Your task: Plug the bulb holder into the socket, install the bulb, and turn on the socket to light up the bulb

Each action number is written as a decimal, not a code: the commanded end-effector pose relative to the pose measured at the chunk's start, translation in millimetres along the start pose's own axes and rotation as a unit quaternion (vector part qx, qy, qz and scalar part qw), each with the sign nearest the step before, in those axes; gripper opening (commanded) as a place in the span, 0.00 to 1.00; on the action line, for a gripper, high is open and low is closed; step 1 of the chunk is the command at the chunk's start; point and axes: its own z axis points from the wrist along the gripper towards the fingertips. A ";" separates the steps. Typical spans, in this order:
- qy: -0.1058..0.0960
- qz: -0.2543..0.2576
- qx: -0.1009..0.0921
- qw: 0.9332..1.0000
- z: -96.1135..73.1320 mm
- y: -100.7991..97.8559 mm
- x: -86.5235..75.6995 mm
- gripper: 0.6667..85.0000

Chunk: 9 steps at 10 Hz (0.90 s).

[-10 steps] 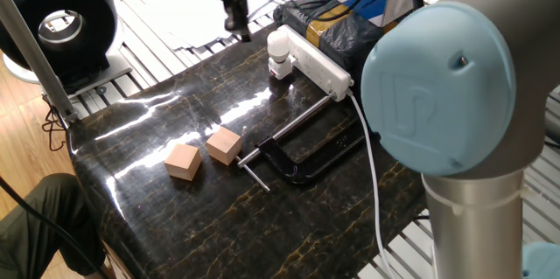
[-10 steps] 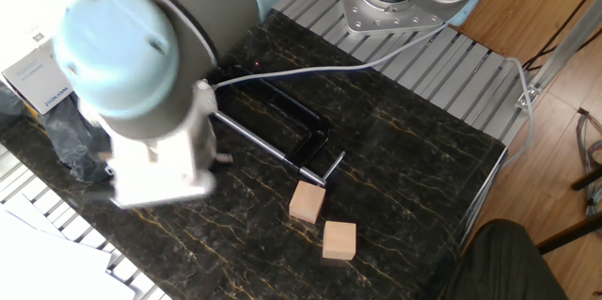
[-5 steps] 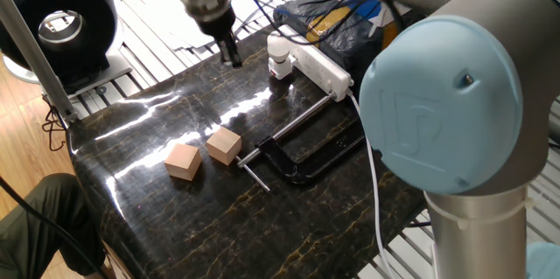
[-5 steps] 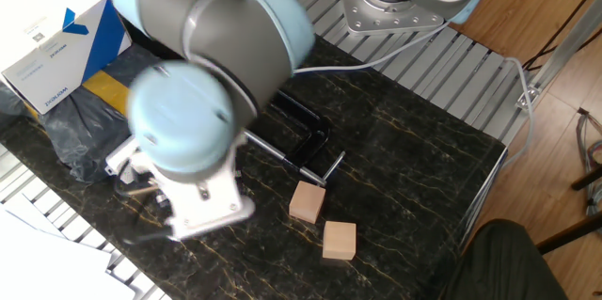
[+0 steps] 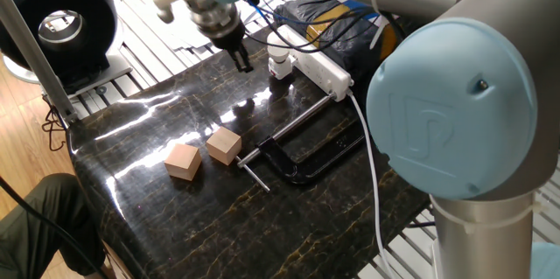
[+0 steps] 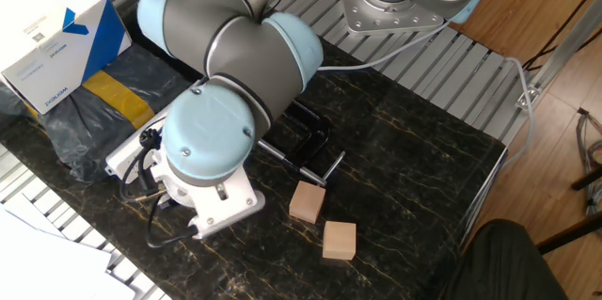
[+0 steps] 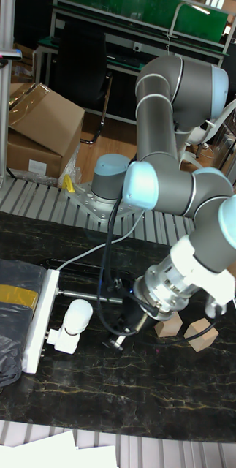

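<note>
The gripper (image 5: 242, 60) hangs over the dark table (image 5: 175, 218) just beside the bulb (image 7: 77, 315) – screwed into the bulb holder (image 7: 60, 339) on the socket (image 7: 39, 318) – its fingers nearly together, empty (two wooden cubes (image 5: 203, 154) lie apart)

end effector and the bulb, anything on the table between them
No. In the tall fixed view, nothing on the table separates the end effector from the bulb, which is already in the bulb holder.

2 high cams, adjacent sides; tall cam frontal, shared table (image 5: 175, 218).
</note>
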 end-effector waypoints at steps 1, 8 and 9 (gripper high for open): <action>0.018 -0.019 0.008 1.000 21.8 -1.3 16.7 0.00; 0.041 -0.030 -0.012 0.999 30.8 10.9 31.8 0.00; 0.044 -0.027 -0.007 0.999 32.1 8.8 31.9 0.00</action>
